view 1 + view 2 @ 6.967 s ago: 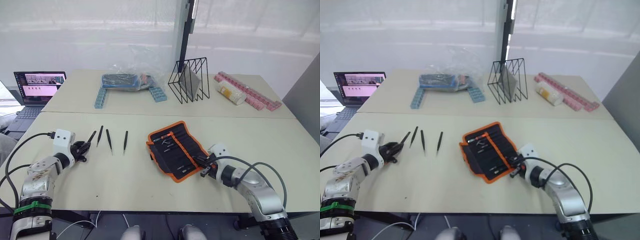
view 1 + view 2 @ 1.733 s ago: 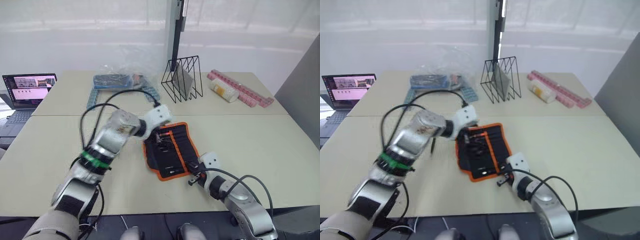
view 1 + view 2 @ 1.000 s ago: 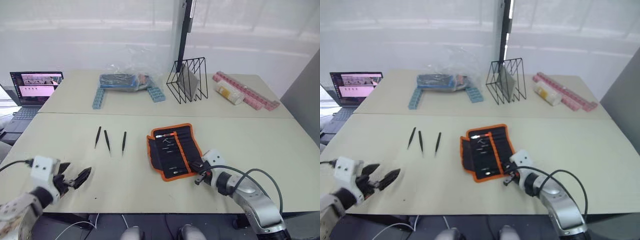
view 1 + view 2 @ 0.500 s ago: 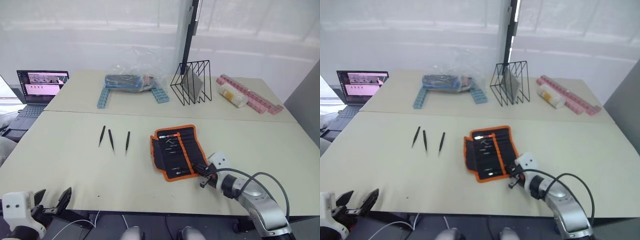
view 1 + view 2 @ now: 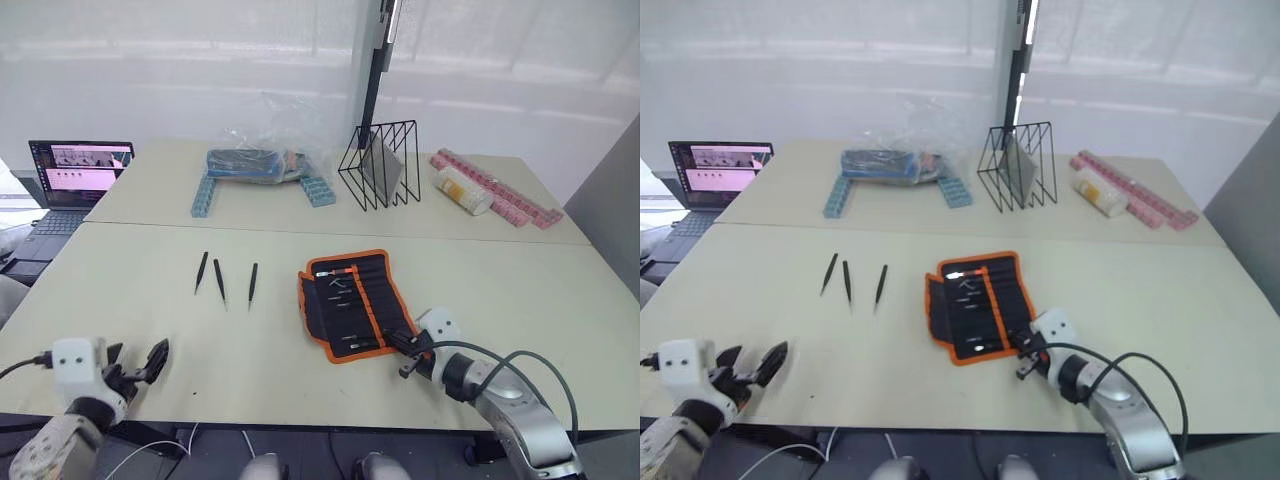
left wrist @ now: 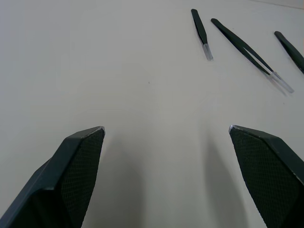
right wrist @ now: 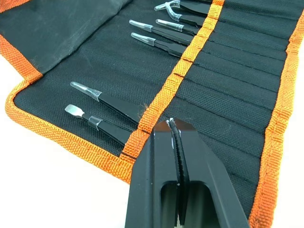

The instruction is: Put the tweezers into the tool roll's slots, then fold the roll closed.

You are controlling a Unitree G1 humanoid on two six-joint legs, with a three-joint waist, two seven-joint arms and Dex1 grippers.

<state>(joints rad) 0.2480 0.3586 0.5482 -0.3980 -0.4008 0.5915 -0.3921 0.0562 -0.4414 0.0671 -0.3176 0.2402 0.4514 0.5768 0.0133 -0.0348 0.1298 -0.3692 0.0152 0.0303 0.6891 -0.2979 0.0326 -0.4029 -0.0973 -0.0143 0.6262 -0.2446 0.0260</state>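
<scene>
Seen from the head, forward and down across the table (image 5: 500,270), both eye views sharing one scene from a far stand-off. From the left wrist, low and close over bare tabletop toward three tweezers (image 6: 247,47), also caught from the head. From the right wrist, very close over the tool roll (image 7: 228,61), likewise shared.
</scene>
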